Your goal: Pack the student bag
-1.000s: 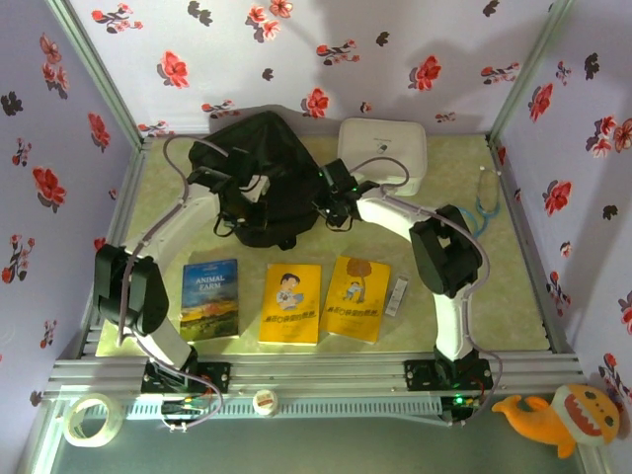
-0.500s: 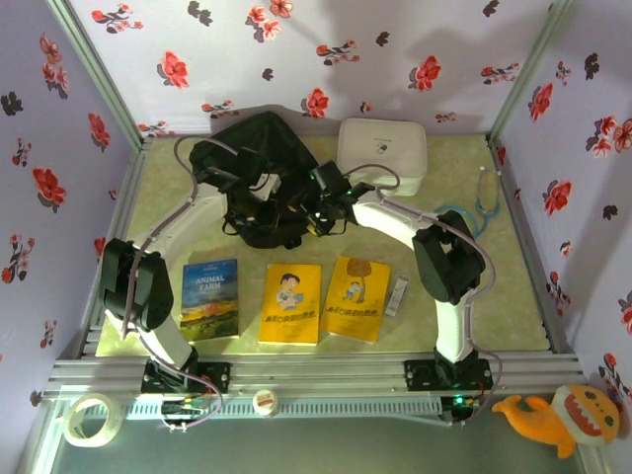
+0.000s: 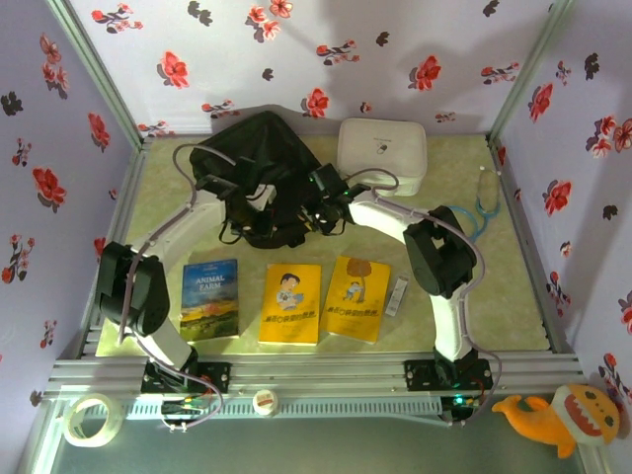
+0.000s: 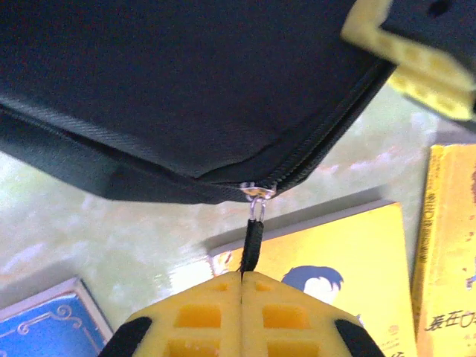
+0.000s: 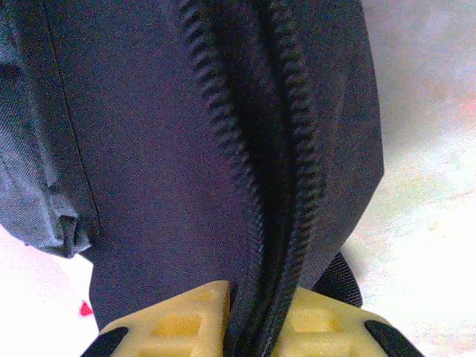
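Student bag far on counter: left pincer clenched on zipper pull; right pincer clamps zipper edge, likely bracing fabric for unzipping.

Pale green mottled table. Rear centre: black student bag. Just right of it is a white zip case. Stethoscope by right edge. Front row, left to right — blue book, yellow book, second yellow book, small white strip — all flat.

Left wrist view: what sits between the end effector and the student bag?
A black zipper pull runs from the student bag into the shut left end effector, seen in the left wrist view.
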Robot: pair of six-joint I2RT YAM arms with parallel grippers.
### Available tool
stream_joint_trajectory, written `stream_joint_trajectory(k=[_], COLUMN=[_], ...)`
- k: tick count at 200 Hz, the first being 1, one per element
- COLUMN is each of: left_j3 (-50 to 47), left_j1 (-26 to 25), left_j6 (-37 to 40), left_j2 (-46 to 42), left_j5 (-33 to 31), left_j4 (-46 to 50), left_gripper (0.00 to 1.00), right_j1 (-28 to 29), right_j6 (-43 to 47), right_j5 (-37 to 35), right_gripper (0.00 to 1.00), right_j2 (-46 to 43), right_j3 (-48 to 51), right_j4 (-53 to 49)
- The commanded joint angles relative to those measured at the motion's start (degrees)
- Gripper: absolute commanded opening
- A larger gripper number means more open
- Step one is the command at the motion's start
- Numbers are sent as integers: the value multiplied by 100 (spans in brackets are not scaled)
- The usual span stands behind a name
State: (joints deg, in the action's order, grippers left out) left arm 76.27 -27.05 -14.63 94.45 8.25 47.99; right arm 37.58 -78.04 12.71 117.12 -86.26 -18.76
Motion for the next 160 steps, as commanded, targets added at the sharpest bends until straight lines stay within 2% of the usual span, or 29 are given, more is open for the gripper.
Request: stream_joint_trajectory(k=[1,110,160], left_j3=[-248,-122,-104], left_j1=[90,225,300], left_j6=[86,-89,-167], left_j2=[-241,411,425], left_j5=[-545,-1411,-1539], left_j4=[565,662,583], left_gripper=[0,0,0], right_j1=[-102,-225,-234], right_j6=[74,241,277], right_j5=[-519,-800,-857], right_gripper=[15,6,4], right_j2=[-75,-390,-361], right_j3=[13,320,318], right_j4=[-59,-8,-18])
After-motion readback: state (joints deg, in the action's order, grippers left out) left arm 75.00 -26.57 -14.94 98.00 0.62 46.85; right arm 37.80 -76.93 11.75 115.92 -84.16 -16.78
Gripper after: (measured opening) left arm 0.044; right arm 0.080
